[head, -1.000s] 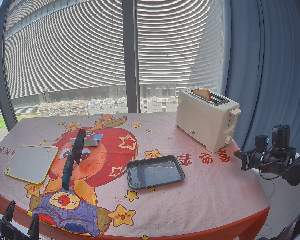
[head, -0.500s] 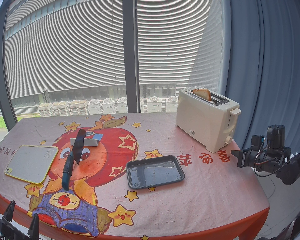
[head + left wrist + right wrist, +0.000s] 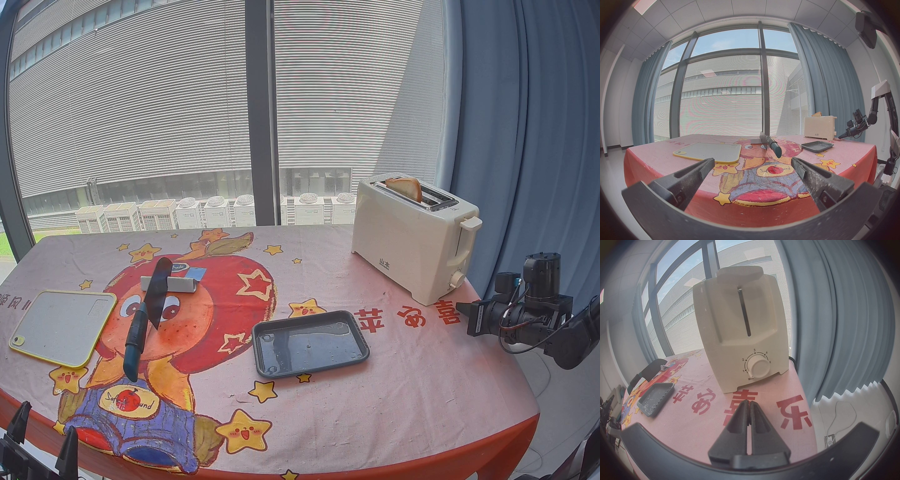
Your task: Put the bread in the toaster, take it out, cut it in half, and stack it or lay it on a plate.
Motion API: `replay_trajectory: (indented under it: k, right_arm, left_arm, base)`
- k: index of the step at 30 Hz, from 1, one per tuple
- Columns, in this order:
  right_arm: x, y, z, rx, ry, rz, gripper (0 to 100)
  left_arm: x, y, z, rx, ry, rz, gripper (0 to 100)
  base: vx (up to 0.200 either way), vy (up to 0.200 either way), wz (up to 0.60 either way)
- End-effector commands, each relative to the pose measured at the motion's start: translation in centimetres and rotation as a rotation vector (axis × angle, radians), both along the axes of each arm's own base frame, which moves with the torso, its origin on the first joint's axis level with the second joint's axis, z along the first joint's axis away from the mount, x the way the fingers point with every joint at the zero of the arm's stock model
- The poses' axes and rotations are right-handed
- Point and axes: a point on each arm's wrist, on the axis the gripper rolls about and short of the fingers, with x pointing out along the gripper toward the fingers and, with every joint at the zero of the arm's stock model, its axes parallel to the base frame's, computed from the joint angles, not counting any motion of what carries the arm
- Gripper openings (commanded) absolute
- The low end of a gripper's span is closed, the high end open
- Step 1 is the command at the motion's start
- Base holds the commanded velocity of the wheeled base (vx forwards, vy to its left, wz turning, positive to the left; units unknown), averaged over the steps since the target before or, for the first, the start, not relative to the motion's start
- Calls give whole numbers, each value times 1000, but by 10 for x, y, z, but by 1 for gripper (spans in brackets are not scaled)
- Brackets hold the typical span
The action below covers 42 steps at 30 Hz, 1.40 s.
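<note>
Bread [image 3: 404, 187], a browned slice, sits farthest off. Nearest, at the edge of the pink cartoon-printed table [image 3: 406, 387], the left gripper [image 3: 752, 161] waits spread wide, facing the blue-handled dark-bladed knife [image 3: 140, 319] and pale yellow-rimmed cutting board [image 3: 62, 326], probably laid ready for cutting. Mid-table lies the dark rectangular metal tray [image 3: 310, 343], serving as plate. Beyond, the right gripper [image 3: 749, 415], fingers pressed together, points at the cream plastic toaster [image 3: 412, 240]; the slice stands in its slot, above and well apart.
</note>
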Motion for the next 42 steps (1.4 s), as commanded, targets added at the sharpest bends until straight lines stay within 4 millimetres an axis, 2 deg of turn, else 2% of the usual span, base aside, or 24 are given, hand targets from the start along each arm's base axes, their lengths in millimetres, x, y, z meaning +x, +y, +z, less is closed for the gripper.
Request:
replay_trajectory:
  k: [1,9,21,42]
  right_arm:
    - [3,0,-7,-2,13,-1,0]
    - [10,1,-16,-1,8,-4,0]
    - [16,2,-16,34,-10,-17,0]
    - [19,2,-5,53,-54,-31,0]
  left_arm:
    - [0,0,-5,-1,1,2,100]
    - [0,0,-5,0,1,0,100]
    - [0,0,-5,0,1,0,100]
    - [0,0,-5,0,1,0,100]
  base:
    - [0,0,0]
    - [0,0,0]
    - [0,0,0]
    - [0,0,0]
